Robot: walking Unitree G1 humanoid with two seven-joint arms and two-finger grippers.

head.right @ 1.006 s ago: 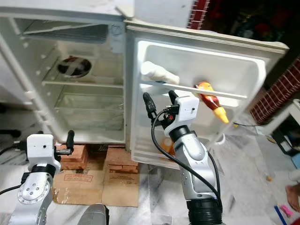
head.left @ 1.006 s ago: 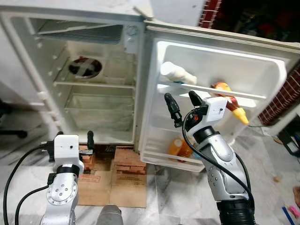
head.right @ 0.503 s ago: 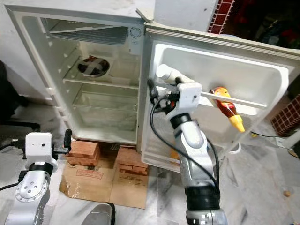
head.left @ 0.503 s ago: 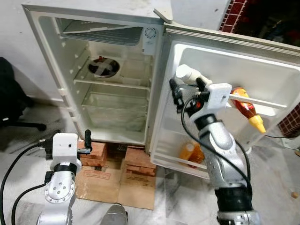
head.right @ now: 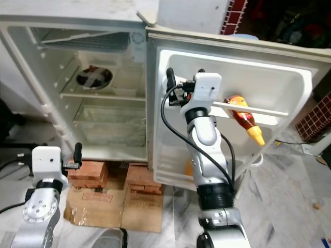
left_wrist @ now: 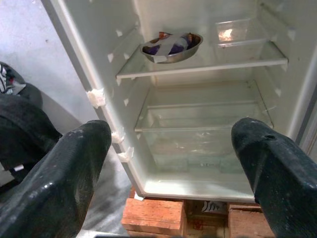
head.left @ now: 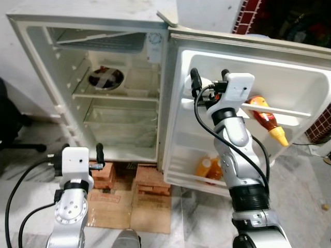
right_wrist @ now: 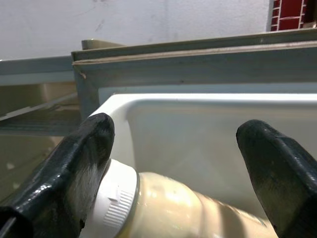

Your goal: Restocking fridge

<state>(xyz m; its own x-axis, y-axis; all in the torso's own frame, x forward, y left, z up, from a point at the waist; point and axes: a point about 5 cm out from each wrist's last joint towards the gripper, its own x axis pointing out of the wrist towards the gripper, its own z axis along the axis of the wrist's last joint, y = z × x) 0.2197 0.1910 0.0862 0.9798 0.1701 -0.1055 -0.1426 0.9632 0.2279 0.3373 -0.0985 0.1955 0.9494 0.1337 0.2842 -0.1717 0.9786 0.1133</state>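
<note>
The fridge [head.left: 163, 77] stands open, its door [head.left: 305, 77] swung out to the right. A cream bottle with a white cap [right_wrist: 173, 208] lies on the door's upper shelf. My right gripper [head.left: 209, 76] is raised to it and open, one finger on each side of the cap end without touching. A red sauce bottle with a yellow cap [head.left: 268, 120] leans behind the same shelf's rail. Orange bottles [head.left: 209, 168] sit in the lower door shelf. My left gripper [left_wrist: 171, 144] is held low and open, empty, facing the fridge's inside.
A metal bowl [head.left: 105, 78] rests on the upper inner shelf above a glass shelf and drawer [left_wrist: 203, 129]. The fridge stands on bricks [head.left: 150, 183] with cardboard [head.left: 119, 206] on the floor in front. A dark chair [head.left: 10, 124] is at the left.
My right gripper has risen from below the door rail up to the cream bottle's cap. The camera has also shifted; the left arm stays low.
</note>
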